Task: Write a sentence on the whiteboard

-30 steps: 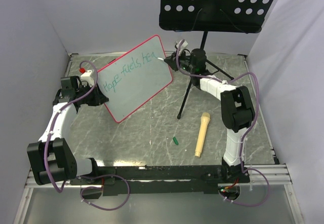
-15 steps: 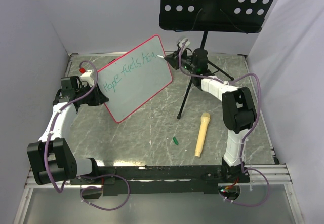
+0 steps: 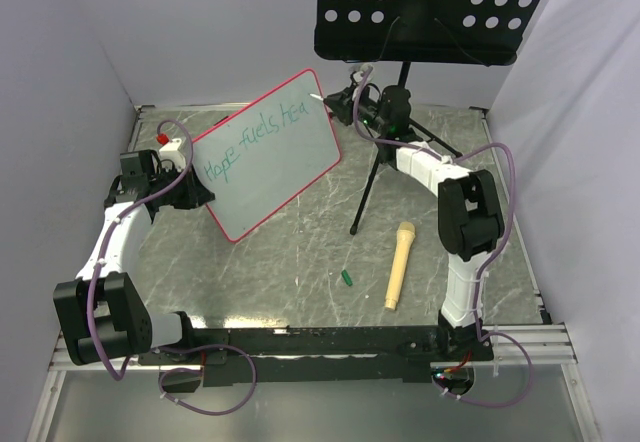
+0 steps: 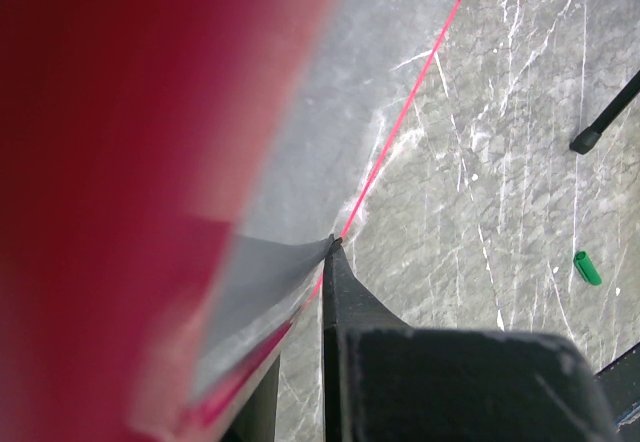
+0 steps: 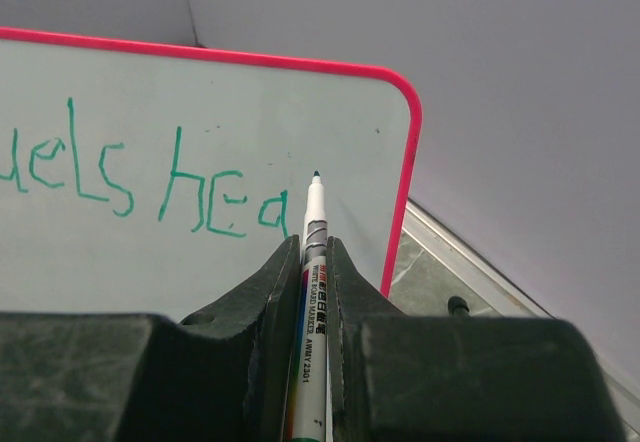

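The whiteboard (image 3: 268, 167), white with a pink-red frame, stands tilted at the left middle. The sentence (image 3: 252, 139) reads "Hope fuels hea" in teal. My left gripper (image 3: 203, 196) is shut on the board's lower left edge; in the left wrist view the frame (image 4: 120, 162) fills the left as a red blur against my gripper (image 4: 318, 262). My right gripper (image 3: 347, 108) is shut on a white marker (image 3: 330, 101) by the board's upper right corner. In the right wrist view the gripper (image 5: 312, 254) holds the marker (image 5: 313, 224) with its tip just right of the "a" (image 5: 272, 212) on the board (image 5: 200, 102). I cannot tell whether the tip touches.
A black perforated music stand tray (image 3: 430, 7) hangs over the back, and its tripod legs (image 3: 368, 194) stand right of the board. A tan microphone (image 3: 398, 264) and a small green marker cap (image 3: 346, 278) lie on the grey marble floor; the cap also shows in the left wrist view (image 4: 587, 268). White walls enclose the space.
My right gripper has moved up and back with the marker, its tip rising from beside "hea" toward the board's upper right corner. The left arm and board have not moved.
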